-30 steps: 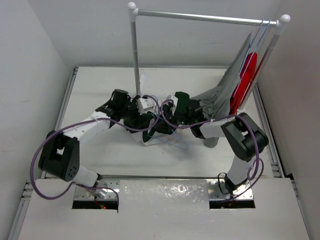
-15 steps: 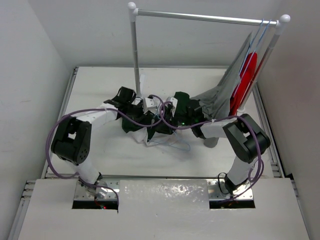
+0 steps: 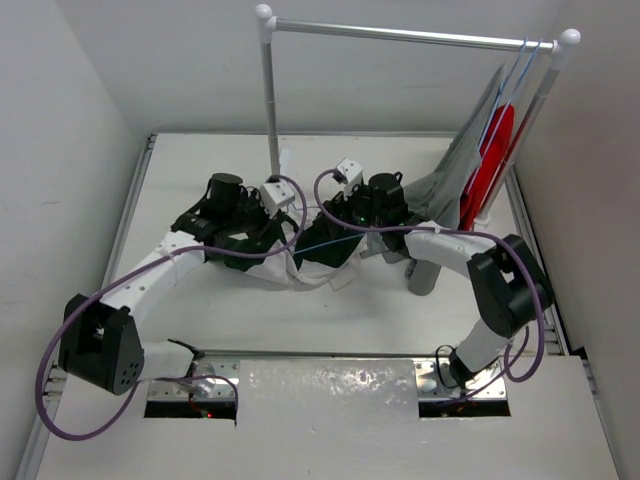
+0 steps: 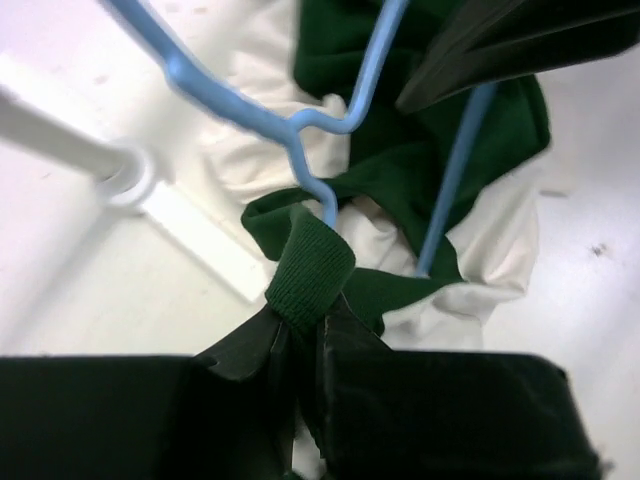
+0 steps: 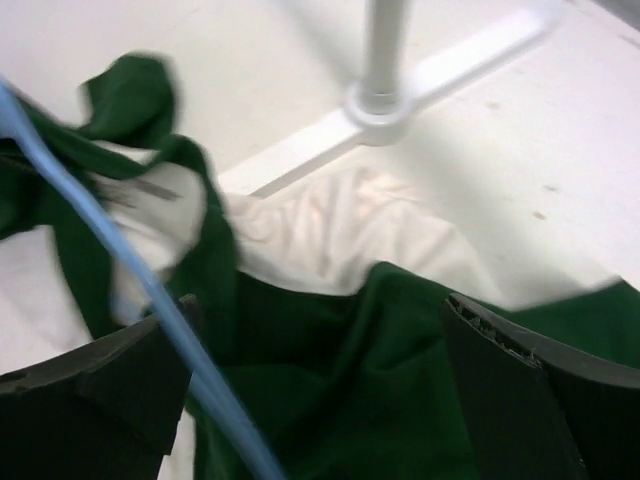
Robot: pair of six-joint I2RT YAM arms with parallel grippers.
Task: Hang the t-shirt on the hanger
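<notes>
Since a second ago the left hand has risen, clamped shut on the collar band of the t-shirt bunched just ahead of it. The right hand, spread wide and gripping nothing, has shifted forward. The hanger appears to enter the neck opening between both hands, so threading looks begun, not finished.

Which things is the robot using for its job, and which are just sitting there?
For the job: the t-shirt, the hanger, the left gripper pinching a green band of the shirt, the right gripper open over the shirt.
Just there: the white clothes rail, with the grey shirt and red shirt hanging on it.
</notes>
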